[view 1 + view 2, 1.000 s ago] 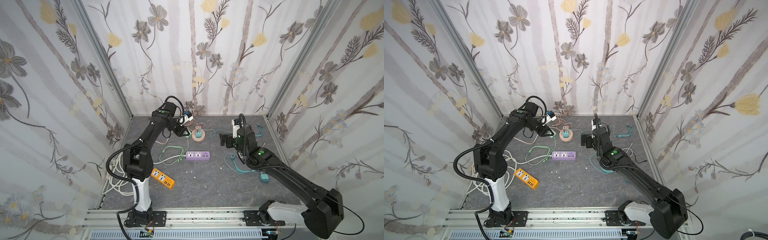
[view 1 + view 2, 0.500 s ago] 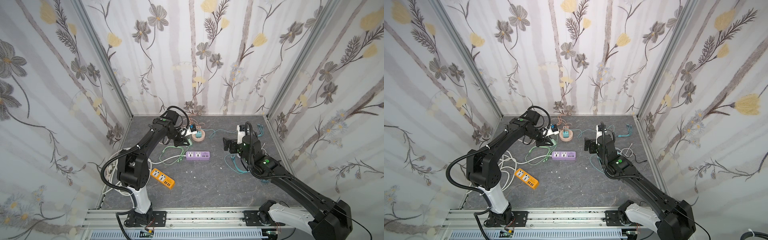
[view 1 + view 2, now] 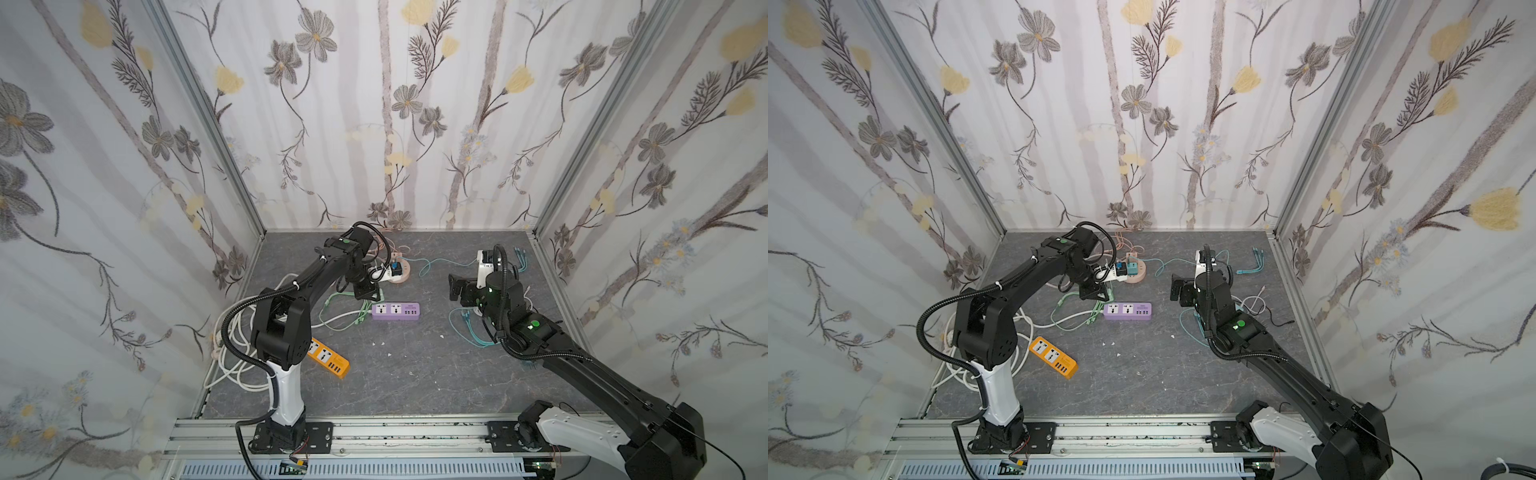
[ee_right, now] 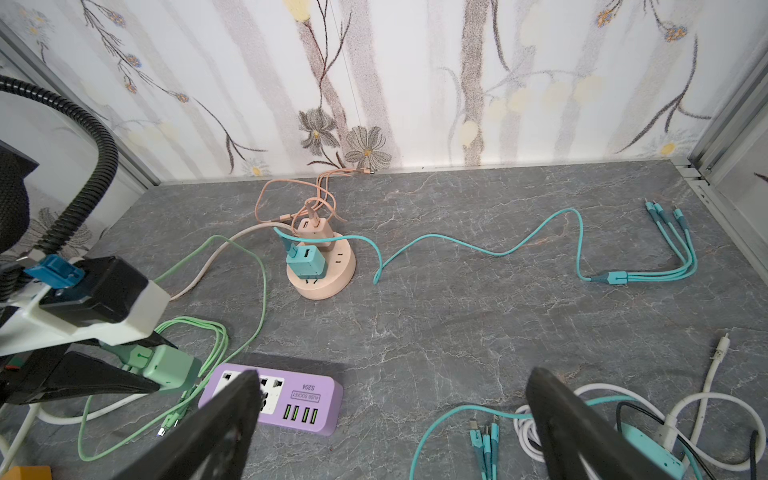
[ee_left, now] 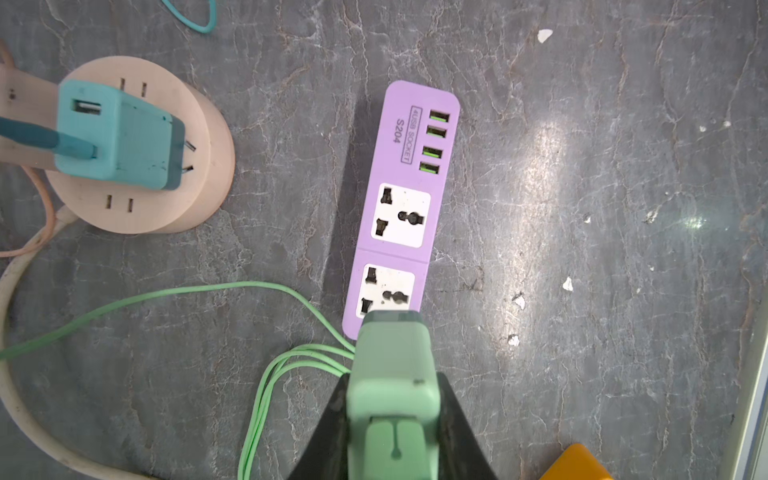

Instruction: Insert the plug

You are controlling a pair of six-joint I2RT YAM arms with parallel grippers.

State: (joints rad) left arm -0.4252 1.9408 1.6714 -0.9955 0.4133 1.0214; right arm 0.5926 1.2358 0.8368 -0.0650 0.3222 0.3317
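While left claw (image 5: pixel 392 401) grips green plug (image 5: pixel 390 353), purple strip (image 5: pixel 438 195) reads "4USB SOCKET", "S204"

The plug (image 5: pixel 392 361) sat between the left gripper (image 5: pixel 392 378) fingers (image 5: pixel 455 432), its tip over the power strip (image 5: pixel 401 208). The round socket (image 5: pixel 158 208) lay off beside them.

Both top views look down from high in front. Left wrist view: close, straight down. Right wrist view: low, toward the back wall (image 4: pixel 415 83). All show the strip (image 3: pixel 395 311).
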